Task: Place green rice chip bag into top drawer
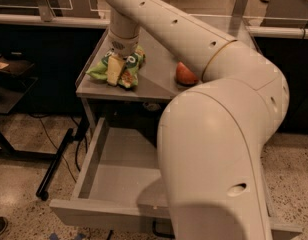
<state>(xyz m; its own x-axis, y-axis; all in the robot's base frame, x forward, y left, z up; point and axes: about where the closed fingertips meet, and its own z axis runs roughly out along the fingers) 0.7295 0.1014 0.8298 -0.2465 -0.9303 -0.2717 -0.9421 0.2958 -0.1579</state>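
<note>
The green rice chip bag [131, 68] lies crumpled on the grey table top [156, 81], near its front left corner. My gripper [115, 67] reaches down onto it from above and is shut on the bag, which bunches out to either side of a pale finger [114, 72]. Below the table the top drawer [119, 171] is pulled out toward the camera, its flat grey bottom bare. My arm's big white links cover the drawer's right part.
A red-orange round fruit [185, 74] sits on the table top right of the bag. Dark counters with glass panels run behind the table. A black stand leg [54, 164] and cables lie on the speckled floor left of the drawer.
</note>
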